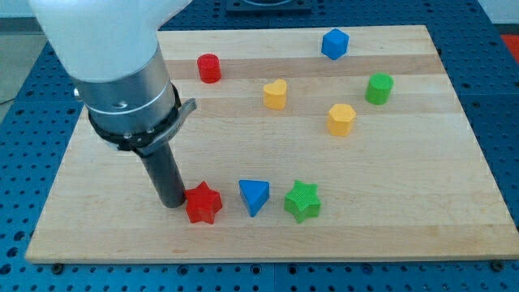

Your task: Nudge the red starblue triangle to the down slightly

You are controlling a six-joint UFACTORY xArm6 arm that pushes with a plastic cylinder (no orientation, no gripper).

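We see the wooden surface (422, 203) carrying eight small blocks, and our arm comes in from the view's top left, ending in a dark rod with no gripper at all, so there is nothing to be apart, together or clamped. Our tip (172, 203) sits low on the board, touching or all but touching the left side of the red star (203, 203). Just past the star, further toward the view's right of our tip, is the blue triangle (254, 196), close to the star but apart; beyond that the green star (303, 201). Well apart, up and to the right of our tip: red cylinder (209, 68), yellow heart (276, 94), yellow hexagon (341, 119), green cylinder (379, 88), blue hexagon (334, 44). Step in hand, as we judge it: positioning, no downward push begun. The tip is beside the red star, not above it, so pushing from here would drive it rightward into the triangle. Next move probably calls for going round to the star's upper side, then a short push toward the view's bottom; the board edge is near, so keep it slight.
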